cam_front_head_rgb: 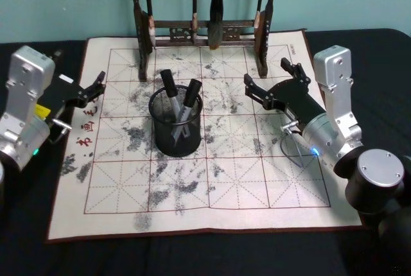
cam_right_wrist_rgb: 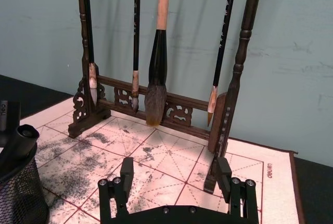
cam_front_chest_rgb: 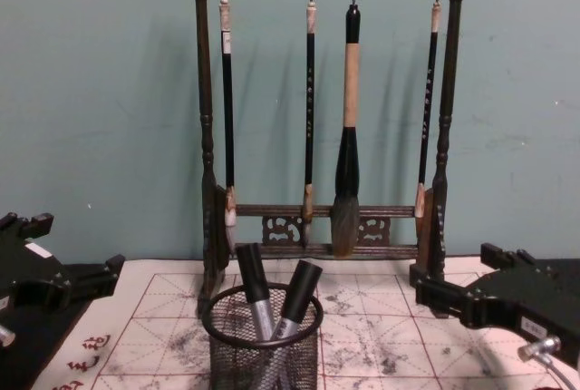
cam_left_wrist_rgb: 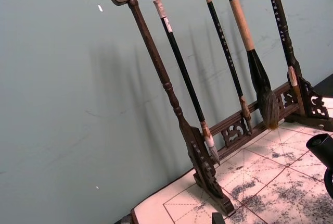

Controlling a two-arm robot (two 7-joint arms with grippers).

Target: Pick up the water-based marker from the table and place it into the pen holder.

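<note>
On the white felt mat, two slim, light, rigid black-capped grey markers [cam_front_head_rgb: 182,99] already stand in the round black wire-mesh pen holder [cam_front_head_rgb: 176,136], best gripped mid-barrel, both right gripper [cam_front_head_rgb: 264,83] and left gripper [cam_front_head_rgb: 96,87] wide and empty.

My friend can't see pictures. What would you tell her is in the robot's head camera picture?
A black mesh pen holder with two markers in it stands mid-mat on a white ink-smudged calligraphy mat. An open left gripper and open right gripper hover on either side, and a wooden brush rack stands behind.
</note>
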